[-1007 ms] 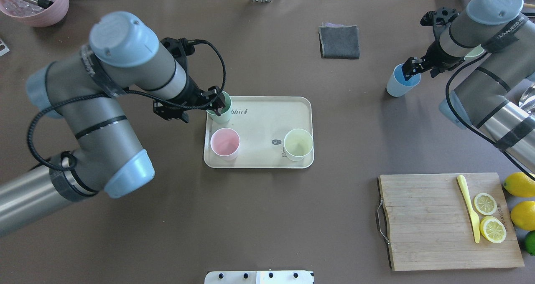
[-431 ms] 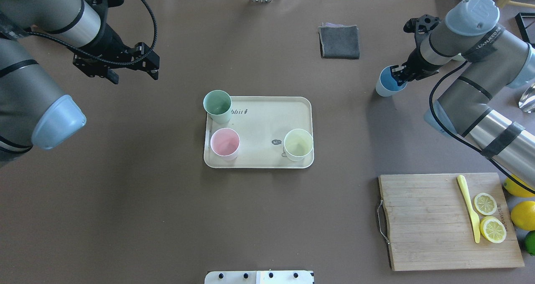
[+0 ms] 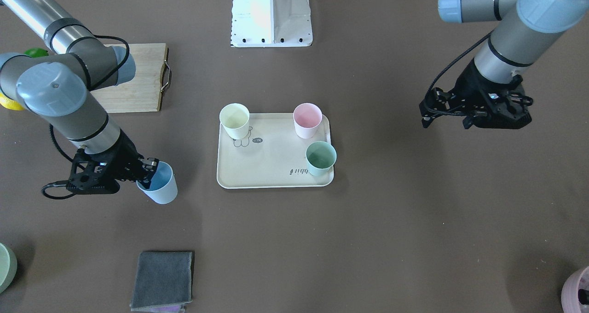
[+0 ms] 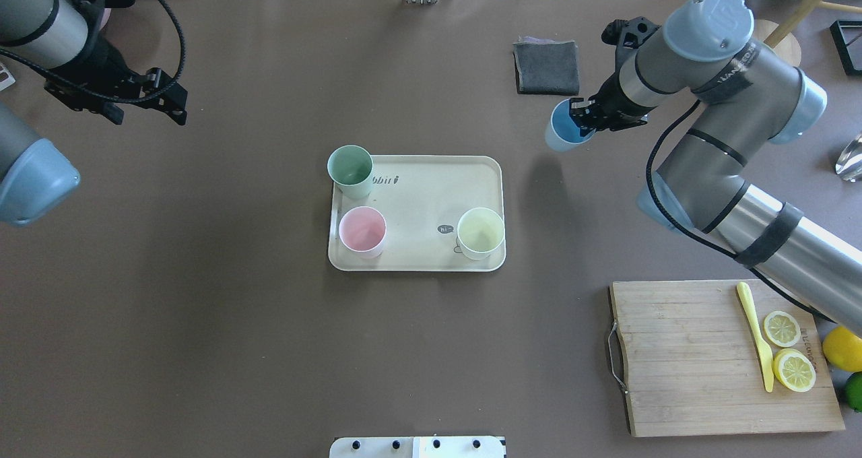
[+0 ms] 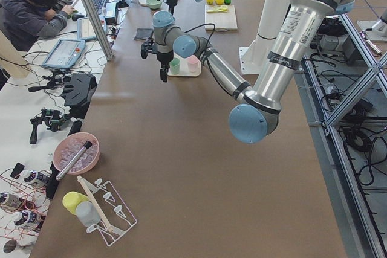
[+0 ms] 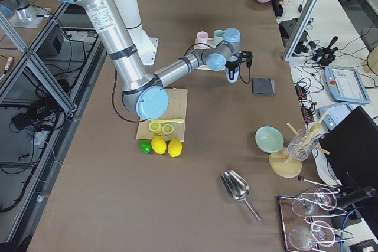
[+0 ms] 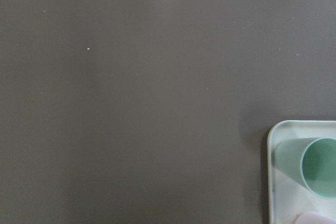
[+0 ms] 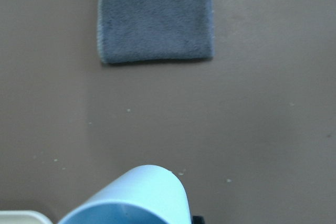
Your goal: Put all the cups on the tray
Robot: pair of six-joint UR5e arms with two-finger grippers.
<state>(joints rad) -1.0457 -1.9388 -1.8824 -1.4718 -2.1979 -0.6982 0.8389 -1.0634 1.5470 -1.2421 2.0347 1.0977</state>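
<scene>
**Last cup held above the table, three already on the tray**

Overhead view. Right of centre, in the upper part of the frame, the right gripper [image 4: 583, 116] is closed on the rim of a small light blue tapered tumbler [image 4: 562, 129]. One finger seems to be inside the cup and one outside, pinching the wall. The cup leans slightly. Its shadow falls apart from it on the brown table, so it appears lifted clear.

At the centre of the frame lies the cream rectangular tray with a raised rim [image 4: 431, 182]. A mint green tumbler [image 4: 350, 170] stands at its upper left corner, a pale pink one [image 4: 362, 230] at lower left, and a pale yellow one [image 4: 481, 232] at lower right. The upper right corner is bare.

At the upper left, well away from the tray, the left gripper [image 4: 147, 110] hangs with its fingers spread, holding nothing.

The blue cup looks empty, light and stiff, with a smooth matte wall. A grip on the rim wall suits it, though a cup held by one side could swing or tip when set down.
</scene>
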